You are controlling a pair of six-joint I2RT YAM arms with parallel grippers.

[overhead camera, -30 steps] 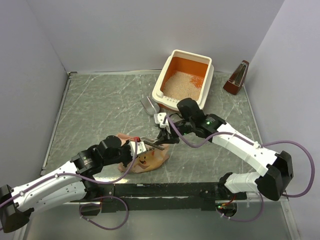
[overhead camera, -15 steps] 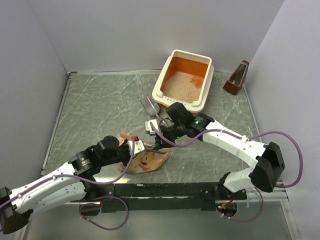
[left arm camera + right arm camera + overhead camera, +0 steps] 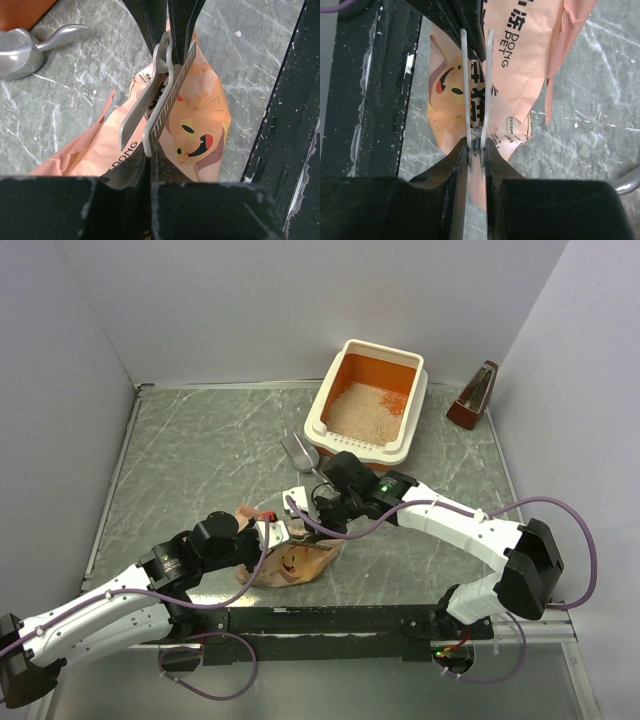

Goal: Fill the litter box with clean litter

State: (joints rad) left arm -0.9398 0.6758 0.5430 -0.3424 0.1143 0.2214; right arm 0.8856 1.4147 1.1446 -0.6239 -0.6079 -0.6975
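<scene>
The litter box (image 3: 342, 375) stands at the back right, cream outside and orange inside, with clean litter (image 3: 362, 408) heaped in it. A peach-pink cat-print bag (image 3: 298, 563) lies near the front; it also fills the left wrist view (image 3: 200, 120) and the right wrist view (image 3: 520, 45). Above it hangs a grey and white bag clip (image 3: 161, 95) (image 3: 476, 85). My left gripper (image 3: 278, 534) (image 3: 150, 161) is shut on the clip's tip end. From the other side, my right gripper (image 3: 306, 512) (image 3: 476, 146) is shut on its sprung handle end.
A grey metal scoop (image 3: 300, 451) (image 3: 22, 46) lies just in front of the litter box. A brown wedge-shaped object (image 3: 474, 396) stands at the back right. A black rail (image 3: 330, 620) runs along the near edge, and walls close in the table.
My right gripper has come lower and turned a little, with the clip held between it and the left gripper. The left arm has hardly moved.
</scene>
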